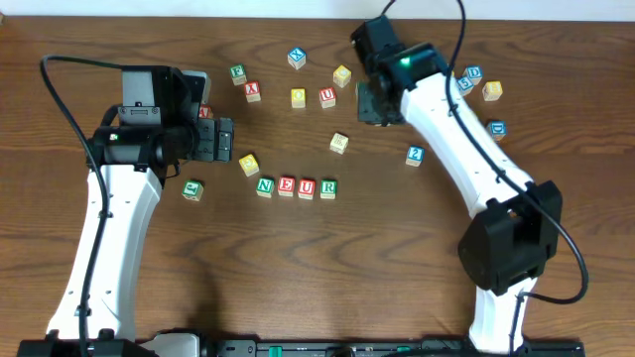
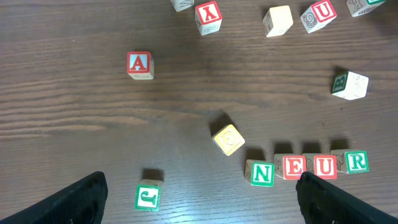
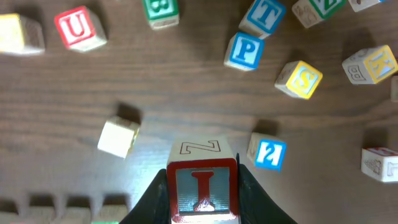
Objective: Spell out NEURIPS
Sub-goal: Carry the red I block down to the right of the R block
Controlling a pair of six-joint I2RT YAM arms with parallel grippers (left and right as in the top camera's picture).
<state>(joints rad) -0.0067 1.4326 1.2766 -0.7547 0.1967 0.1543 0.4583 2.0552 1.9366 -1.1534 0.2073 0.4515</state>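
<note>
The right gripper [image 3: 202, 202] was closed on the opposite flat sides of the red I cube [image 3: 202, 186], judged light, rigid and smooth-faced, well apart from the N-E-U-R row [image 1: 296, 186]; the left gripper [image 2: 208, 202] stood wide open, empty.

The dark brown wooden table [image 1: 298, 268] under me shows a clear lengthwise grain and a dull satin sheen, not polished. The small pale wooden cube with the red I [image 3: 202, 190] has bare, lightly rough sides, and its printed face is smooth and faintly shiny. My right fingers [image 3: 146, 202] beside it are black plastic, matt. The small yellow-faced wooden cube [image 2: 228, 139] looks painted flat, without gloss. My left arm's white plastic shell [image 1: 109, 228] is smooth with a soft gloss.
</note>
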